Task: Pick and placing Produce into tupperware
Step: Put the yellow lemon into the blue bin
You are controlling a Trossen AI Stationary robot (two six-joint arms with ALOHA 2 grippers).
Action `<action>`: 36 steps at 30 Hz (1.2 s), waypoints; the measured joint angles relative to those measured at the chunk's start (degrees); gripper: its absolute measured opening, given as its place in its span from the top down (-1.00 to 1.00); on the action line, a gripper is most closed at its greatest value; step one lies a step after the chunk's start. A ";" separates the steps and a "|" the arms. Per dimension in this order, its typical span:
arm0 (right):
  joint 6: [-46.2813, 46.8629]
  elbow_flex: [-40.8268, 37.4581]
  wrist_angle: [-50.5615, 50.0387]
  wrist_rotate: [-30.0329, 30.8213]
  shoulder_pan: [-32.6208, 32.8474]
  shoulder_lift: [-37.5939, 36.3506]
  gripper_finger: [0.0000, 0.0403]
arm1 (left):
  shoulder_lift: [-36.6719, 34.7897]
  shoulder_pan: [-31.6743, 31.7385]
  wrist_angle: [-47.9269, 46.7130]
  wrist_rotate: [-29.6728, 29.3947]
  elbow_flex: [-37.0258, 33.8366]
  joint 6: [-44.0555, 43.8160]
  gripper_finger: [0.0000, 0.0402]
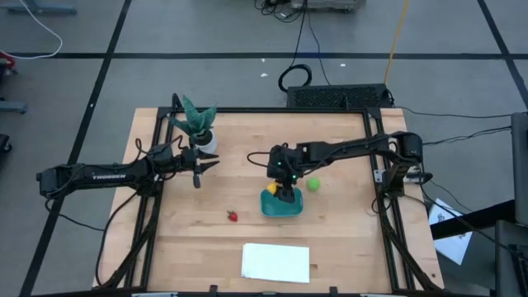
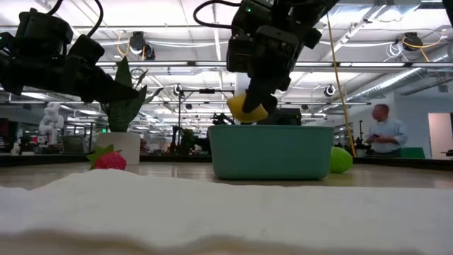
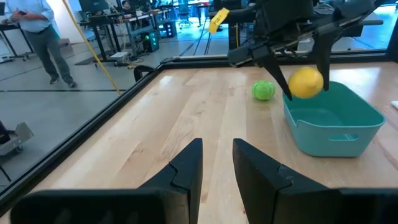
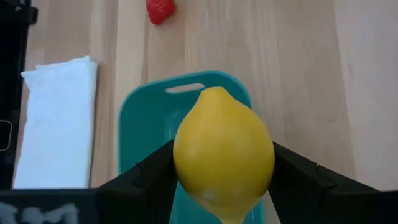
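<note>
A: Big lab hall behind, desks and ceiling lights, one person standing off past the far side. Light wood counter [image 1: 330, 239] with a black frame round its edges.

B: Task things?

A: Teal tupperware [image 1: 281, 205] sits about mid-counter, slightly toward the right edge. Right end effector [image 4: 224, 171] hangs directly over it, clamped on the lemon [image 4: 224, 153]; the lemon is in the air above the rim, not inside yet.

B: Grip quality?

A: Fingers press the lemon's two sides across its fat middle, pointed tip down. It looks like a light, hard, smooth plastic toy, so probably slippery; the widest band is the sensible place to hold, since the tapered ends would likely squirt out.

B: The others?

A: Green ball [image 1: 313, 184] lies on the counter just beside the tub, on its right-edge side. Round and bare, it will likely roll if nudged, so take it straight from above across the middle. Strawberry [image 1: 233, 216] lies well apart from the tub toward the left edge, tiny, needs a narrow pinch at its thick end.

B: Left arm?

A: Left end effector [image 3: 216, 163] waits toward the far-left of the counter beside the potted plant [image 1: 198, 125], fingers slightly apart, holding nothing.

B: Anything else?

A: White sheet [image 1: 275, 262] flat near the front edge.
</note>
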 joint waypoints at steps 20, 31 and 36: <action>2.29 -6.38 10.68 -0.04 2.41 0.75 0.01 | 0.00 -0.02 0.00 0.01 0.00 0.00 0.54; -3.55 -6.34 10.24 -0.21 2.91 2.10 0.01 | 0.00 -0.02 -0.12 0.02 0.00 0.00 0.54; -0.02 -6.34 10.35 -7.23 1.97 2.10 0.01 | 0.00 -0.02 -0.17 0.02 0.00 0.00 0.54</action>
